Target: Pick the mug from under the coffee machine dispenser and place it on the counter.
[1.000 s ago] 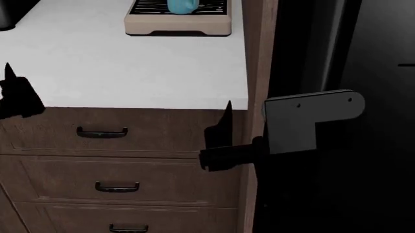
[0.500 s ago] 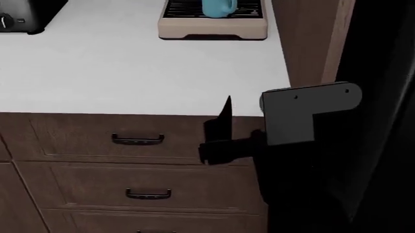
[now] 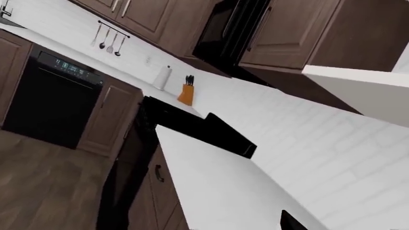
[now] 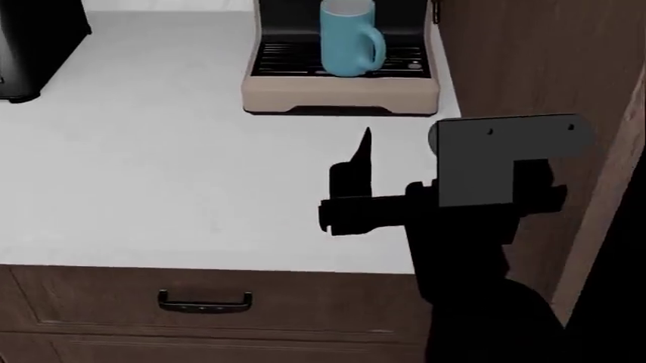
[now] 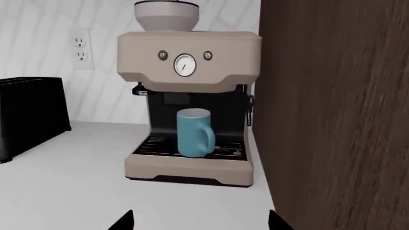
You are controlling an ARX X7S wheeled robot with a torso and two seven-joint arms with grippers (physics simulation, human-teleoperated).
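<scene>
A black appliance stands at the far left of the counter, well apart from everything else. The left gripper does not appear in the head view; its wrist camera shows only a dark tip at the frame edge, so the state of its jaws cannot be told.

The machine stands at the far right of the counter, just beside a brown cabinet side. The mug stands upright on the slatted drip tray, inside the dark recess and under the dispenser, positioned to catch the pour. Its handle points right, toward the cabinet side.

The right gripper hovers over the near right part of the counter, lined up with the machine and apart from the mug. Its wrist camera shows two dark fingertips set wide apart with nothing between them: the jaws are wide and empty, probably readied for a straight approach.

The counter is flat, white and faintly marbled, bare between gripper and machine. Brown drawers with dark handles lie below. The wall behind is white tile with a socket.
</scene>
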